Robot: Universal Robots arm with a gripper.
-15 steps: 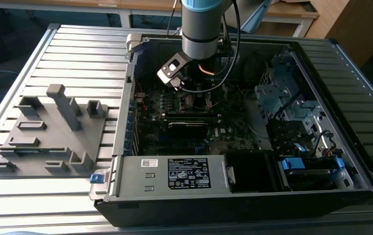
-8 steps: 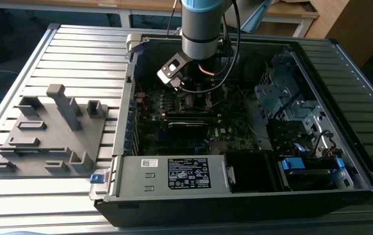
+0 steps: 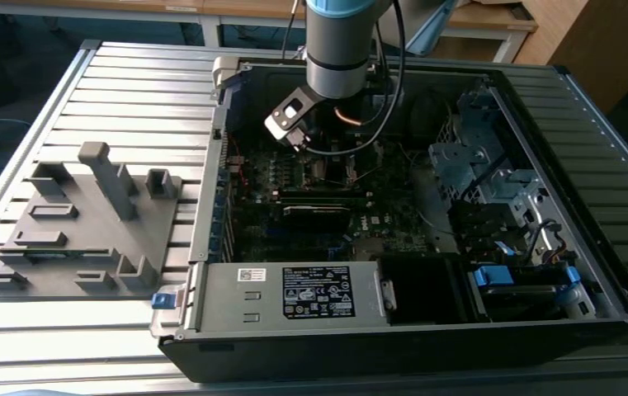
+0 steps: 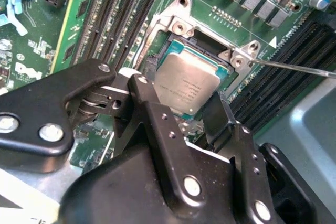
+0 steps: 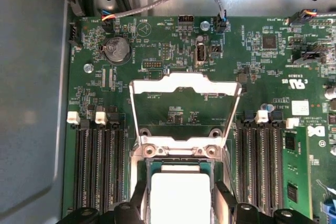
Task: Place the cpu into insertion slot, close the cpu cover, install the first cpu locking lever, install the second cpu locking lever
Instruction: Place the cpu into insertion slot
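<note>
In the exterior view, find the arm (image 3: 342, 49) dropped straight into the open case (image 3: 402, 359), with the gripper (image 3: 316, 151) low over the board (image 3: 325, 239), toward the far wall. No telling the grip from here.

In the second wrist view, see the gripper (image 4: 186, 103) from one side: fingers (image 4: 157, 124) part open beside two opposite edges of the cpu, not gripping it; it lies flat in the socket (image 4: 202, 40). Looks seated or nearly so. Note a thin rod (image 4: 294, 68), probably a locking lever, jutting free beside the socket, not latched.

In the first wrist view, look down past the gripper (image 5: 181, 203): cpu (image 5: 181, 190) right between the tips, so nothing to seek sideways. Just beyond the cpu, away from the wrist, find the cover (image 5: 184, 85) standing open, hinged on the socket edge farthest from the fingers, bare board showing through its window. Closing it would mean swinging it back over the cpu, toward the fingers. Gives the cover whole and square-on, where the second wrist view gives the cpu's seat and the rod.
</note>
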